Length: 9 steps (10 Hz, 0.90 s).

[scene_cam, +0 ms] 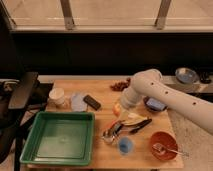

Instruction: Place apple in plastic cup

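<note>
Above the wooden table (107,93), a round orange-yellow apple (117,108) by the hand (123,104); grip unclear.

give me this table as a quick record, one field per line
pincer: at the white arm's tip, low over mid-table, right at the apple
apple: off the table, partly hidden by the arm
plastic cup: upright near the front edge, apart from the apple
green tray: front left
white cup: back left
grapes: back, behind the arm
purple bowl: right of the arm
orange bowl: front right, spoon inside
task: apple not yet in cup
</note>
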{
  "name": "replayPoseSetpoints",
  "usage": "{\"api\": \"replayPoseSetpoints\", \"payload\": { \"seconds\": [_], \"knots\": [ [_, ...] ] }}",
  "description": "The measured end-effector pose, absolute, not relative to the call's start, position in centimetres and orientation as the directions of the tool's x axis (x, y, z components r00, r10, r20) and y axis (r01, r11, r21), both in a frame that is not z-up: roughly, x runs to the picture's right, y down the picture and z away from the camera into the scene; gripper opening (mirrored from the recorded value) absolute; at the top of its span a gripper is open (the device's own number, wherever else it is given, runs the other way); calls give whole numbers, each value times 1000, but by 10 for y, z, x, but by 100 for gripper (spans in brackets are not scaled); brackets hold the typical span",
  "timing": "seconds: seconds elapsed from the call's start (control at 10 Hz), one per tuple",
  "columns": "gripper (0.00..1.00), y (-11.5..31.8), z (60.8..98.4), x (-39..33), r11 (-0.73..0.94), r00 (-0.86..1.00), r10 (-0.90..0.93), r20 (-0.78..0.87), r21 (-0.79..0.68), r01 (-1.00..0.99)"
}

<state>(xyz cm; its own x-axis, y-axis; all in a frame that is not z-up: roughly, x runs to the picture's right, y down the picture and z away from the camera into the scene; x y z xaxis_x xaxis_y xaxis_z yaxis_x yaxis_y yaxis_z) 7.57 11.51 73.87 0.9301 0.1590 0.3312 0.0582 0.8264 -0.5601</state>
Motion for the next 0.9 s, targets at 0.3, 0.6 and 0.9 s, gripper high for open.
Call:
{"api": "replayPoseSetpoints", "payload": {
  "seconds": [0.3,0.6,0.9],
  "knots": [
    [0,123,728,74,828,934,136,330,-556,76],
    [0,165,688,74,827,938,82,336,-548,124],
    [0,221,655,76,822,939,53,340,-549,152]
  ]
}}
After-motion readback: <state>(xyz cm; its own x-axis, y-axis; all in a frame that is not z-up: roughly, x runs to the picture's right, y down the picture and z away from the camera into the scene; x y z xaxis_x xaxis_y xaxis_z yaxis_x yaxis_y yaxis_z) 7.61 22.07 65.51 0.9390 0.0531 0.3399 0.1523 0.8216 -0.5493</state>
